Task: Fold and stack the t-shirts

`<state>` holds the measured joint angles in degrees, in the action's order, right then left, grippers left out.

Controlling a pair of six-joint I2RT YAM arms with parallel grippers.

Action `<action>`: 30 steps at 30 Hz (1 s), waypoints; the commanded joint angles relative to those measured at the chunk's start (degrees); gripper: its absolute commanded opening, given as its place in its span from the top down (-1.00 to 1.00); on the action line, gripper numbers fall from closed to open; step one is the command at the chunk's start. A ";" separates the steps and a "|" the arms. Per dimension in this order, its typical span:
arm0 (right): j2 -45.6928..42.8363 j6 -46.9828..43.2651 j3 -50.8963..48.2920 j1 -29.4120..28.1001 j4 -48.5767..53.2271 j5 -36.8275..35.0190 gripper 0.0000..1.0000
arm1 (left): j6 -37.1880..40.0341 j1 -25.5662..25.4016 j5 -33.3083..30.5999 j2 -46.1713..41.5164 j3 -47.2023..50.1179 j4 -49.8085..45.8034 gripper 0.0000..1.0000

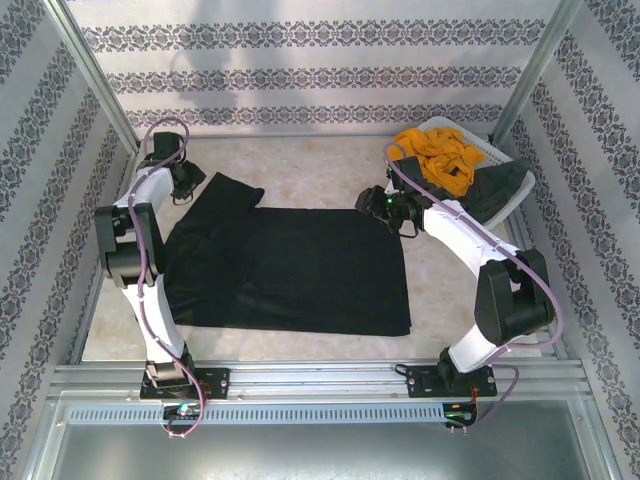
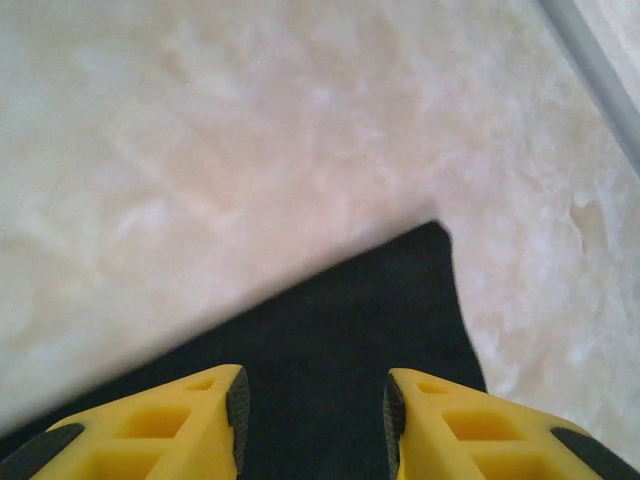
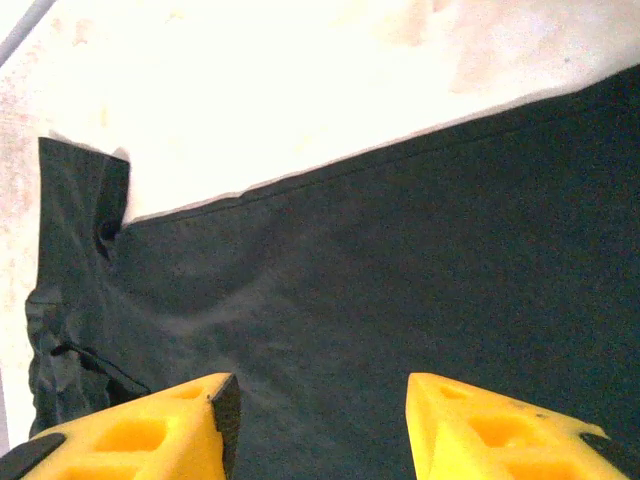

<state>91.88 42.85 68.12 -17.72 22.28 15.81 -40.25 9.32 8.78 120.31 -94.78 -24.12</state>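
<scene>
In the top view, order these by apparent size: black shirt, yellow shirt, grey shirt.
1. Black shirt, clearly the largest.
2. Yellow shirt and grey shirt: both bunched, about alike, so not ranked.

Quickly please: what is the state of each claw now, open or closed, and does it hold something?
Left claw: open, holding nothing, over a corner of the black t-shirt.
Right claw: open, holding nothing, over the same shirt.

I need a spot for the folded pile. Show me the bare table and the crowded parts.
Bare: the far strip of table between the black t-shirt and the back wall; also the patch right of it, beside the right arm. Crowded: the far-right corner, with basket, mustard-yellow shirt, dark grey shirt and right fingers.
</scene>
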 commanded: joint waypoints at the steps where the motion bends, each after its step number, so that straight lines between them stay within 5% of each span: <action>1: 0.37 -0.16 1.52 0.84 -0.49 0.36 0.03 | 4.67 -0.66 -1.44 5.38 -7.49 0.30 0.15; 14: -3.49 1.18 -3.37 2.58 -0.58 0.19 0.02 | 9.91 -6.84 -9.86 21.63 -27.93 -9.27 -0.13; 20: -3.76 1.27 -3.95 3.07 -0.66 0.89 0.01 | 9.82 -8.09 -18.75 30.10 -44.04 -27.34 -0.13; 30: -2.67 1.31 -3.33 3.28 -1.02 1.76 0.02 | 9.91 -8.18 -14.27 36.03 -52.25 -37.30 -0.09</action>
<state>89.52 43.53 65.10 -15.09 21.98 16.64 -31.22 0.86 -6.48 154.28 -145.75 -53.54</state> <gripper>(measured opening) 0.492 0.548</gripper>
